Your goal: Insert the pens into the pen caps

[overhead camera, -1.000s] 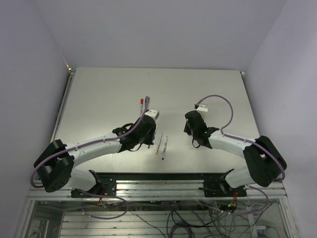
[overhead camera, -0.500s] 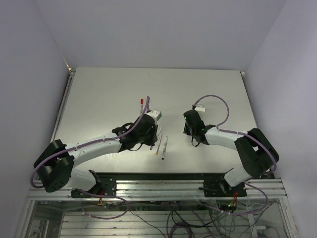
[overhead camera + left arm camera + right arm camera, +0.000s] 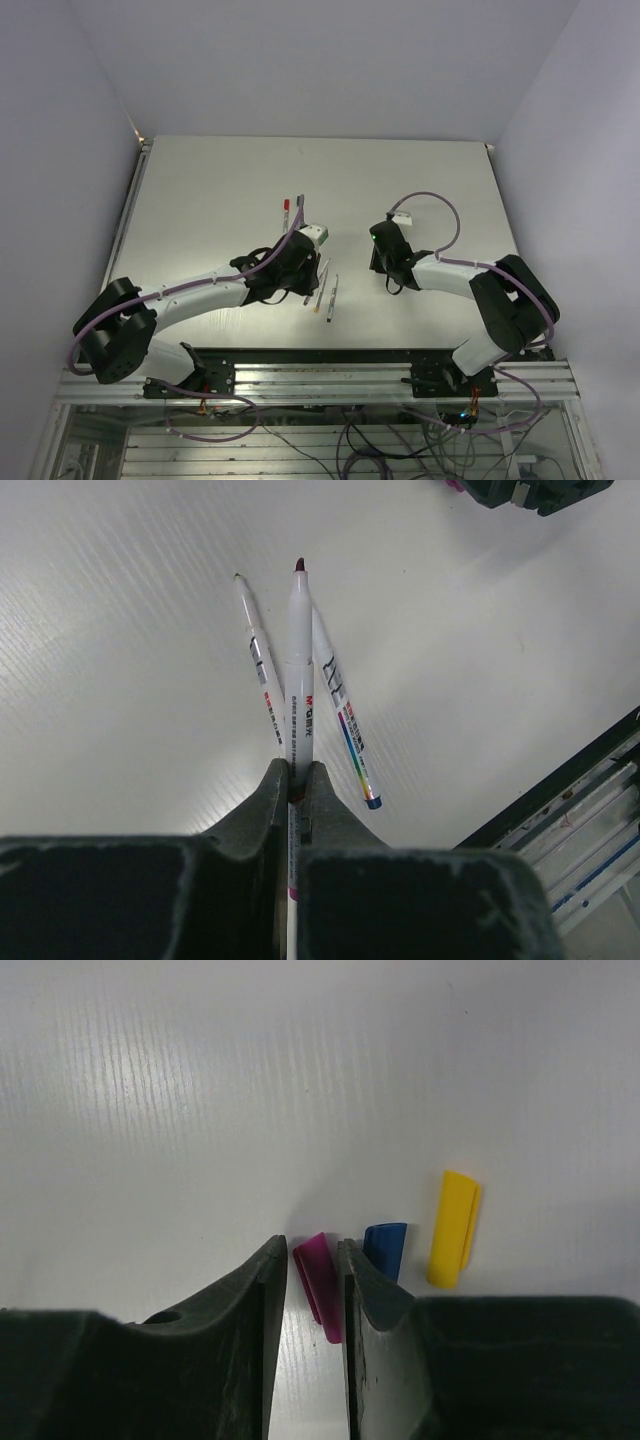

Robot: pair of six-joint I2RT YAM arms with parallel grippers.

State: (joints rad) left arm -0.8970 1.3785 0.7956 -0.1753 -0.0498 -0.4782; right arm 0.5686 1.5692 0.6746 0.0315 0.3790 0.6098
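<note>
My right arm has folded its elbow inward since a second ago, lowering my right fingers (image 3: pixel 268 1280) a touch, while my left arm has hardly shifted. The right fingers now stand narrowly apart astride the magenta cap (image 3: pixel 318 1282), which lies flat on the tabletop (image 3: pixel 150 1110). A sliver of surface shows at one side, so I judge it not yet clamped. The cap looks tiny, light, hard and slick, likely to skid or flip. It is best pinched across its sides at mid-length, leaving its open end free. The blue cap (image 3: pixel 386 1243) lies just beside the magenta cap, against the outside of one finger, and could be nudged. The yellow cap (image 3: pixel 452 1228) lies a little beyond. Well apart from the magenta cap, toward my left arm, my left fingers (image 3: pixel 268 802) are clamped on a slim, stiff pen (image 3: pixel 299 670) with a dark red tip, above two loose pens (image 3: pixel 258 665).
</note>
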